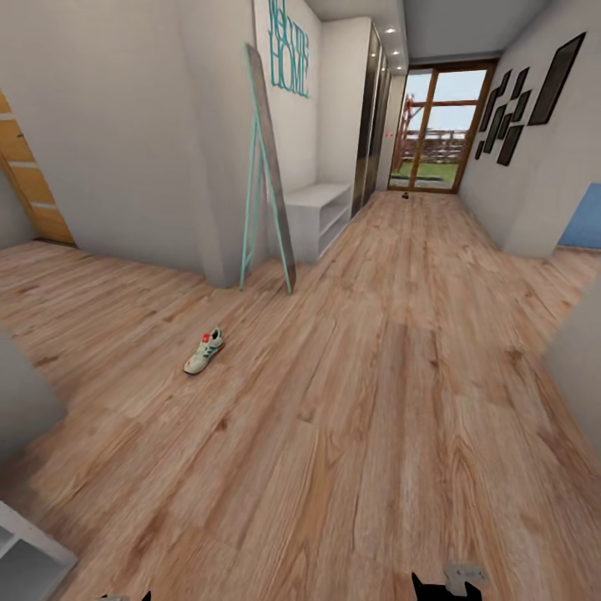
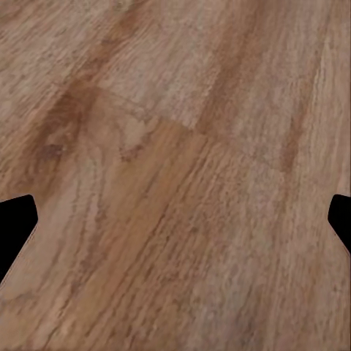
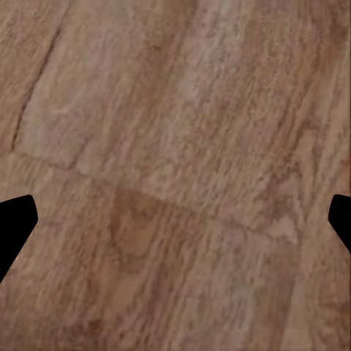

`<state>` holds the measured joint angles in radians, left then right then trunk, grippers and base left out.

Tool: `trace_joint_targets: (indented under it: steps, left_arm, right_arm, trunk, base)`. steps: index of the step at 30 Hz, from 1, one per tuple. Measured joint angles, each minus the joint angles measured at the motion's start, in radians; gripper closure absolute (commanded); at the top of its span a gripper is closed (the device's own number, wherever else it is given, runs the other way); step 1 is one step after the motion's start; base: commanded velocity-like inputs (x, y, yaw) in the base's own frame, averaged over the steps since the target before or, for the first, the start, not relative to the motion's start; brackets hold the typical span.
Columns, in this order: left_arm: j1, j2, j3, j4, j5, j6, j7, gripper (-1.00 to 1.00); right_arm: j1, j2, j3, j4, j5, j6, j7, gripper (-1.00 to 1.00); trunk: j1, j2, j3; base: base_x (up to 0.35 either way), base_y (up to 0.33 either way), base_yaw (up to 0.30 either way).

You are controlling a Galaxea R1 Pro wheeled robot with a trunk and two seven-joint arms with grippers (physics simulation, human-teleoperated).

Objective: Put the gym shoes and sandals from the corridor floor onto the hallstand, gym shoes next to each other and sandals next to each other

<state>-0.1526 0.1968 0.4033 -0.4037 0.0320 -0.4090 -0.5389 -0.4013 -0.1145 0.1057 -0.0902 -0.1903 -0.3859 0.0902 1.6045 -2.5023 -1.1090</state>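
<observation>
Both grippers point down at the corridor floor [image 1: 392, 351], left gripper [image 2: 175, 227] and right gripper [image 3: 175, 227] with fingers spread wide, empty. One gym shoe [image 1: 204, 351] lies left of centre; the hallstand [image 1: 318, 215] stands upper centre.

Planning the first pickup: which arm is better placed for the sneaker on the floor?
Probably left: the gym shoe lies left of centre on the corridor floor, on the left arm's side. Both pincers are open and empty.
</observation>
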Motion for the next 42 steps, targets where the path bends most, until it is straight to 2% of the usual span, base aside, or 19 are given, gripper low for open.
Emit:
trace_joint_targets:
  steps: [22,42]
  left_arm:
    - [0.000,0.000,0.000,0.001,0.000,0.000,0.000,-1.00]
    - [0.000,0.000,0.000,0.001,0.000,0.000,0.000,-1.00]
  right_arm:
    - [0.000,0.001,0.000,0.000,0.000,0.001,0.002,-1.00]
    - [0.000,0.000,0.000,0.000,0.000,0.001,0.002,-1.00]
  trunk:
    - [0.000,0.000,0.000]
    - [0.000,0.000,0.006]
  base:
    - [0.334,-0.021,-0.013]
    - [0.309,-0.135,-0.238]
